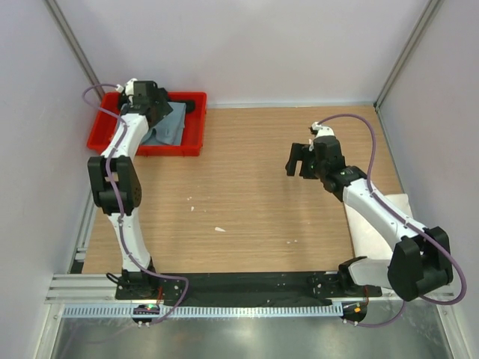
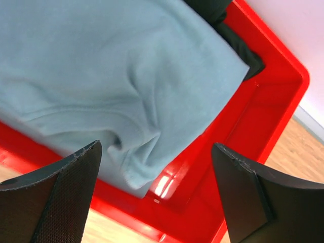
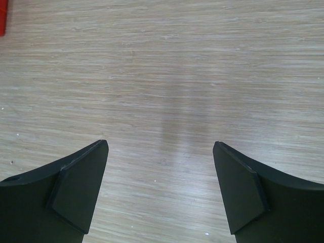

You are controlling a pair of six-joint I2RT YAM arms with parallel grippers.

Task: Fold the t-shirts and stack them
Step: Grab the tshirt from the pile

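A rumpled dusty teal-blue t-shirt (image 1: 171,129) (image 2: 116,76) lies in the red tray (image 1: 150,149) at the table's far left. A black t-shirt (image 2: 243,50) (image 1: 193,106) peeks out from under its far side. My left gripper (image 1: 163,108) (image 2: 157,172) hangs open just above the teal shirt's near edge, with nothing between its fingers. A white t-shirt (image 1: 367,239) lies flat at the table's right edge, partly under the right arm. My right gripper (image 1: 299,163) (image 3: 159,172) is open over bare wood at centre right, holding nothing.
The red tray's wall (image 2: 263,116) runs close under the left fingers, and a corner of the tray (image 3: 2,17) shows at the far left of the right wrist view. Wooden tabletop (image 1: 239,194) spans the middle. Walls close in the left, right and back sides.
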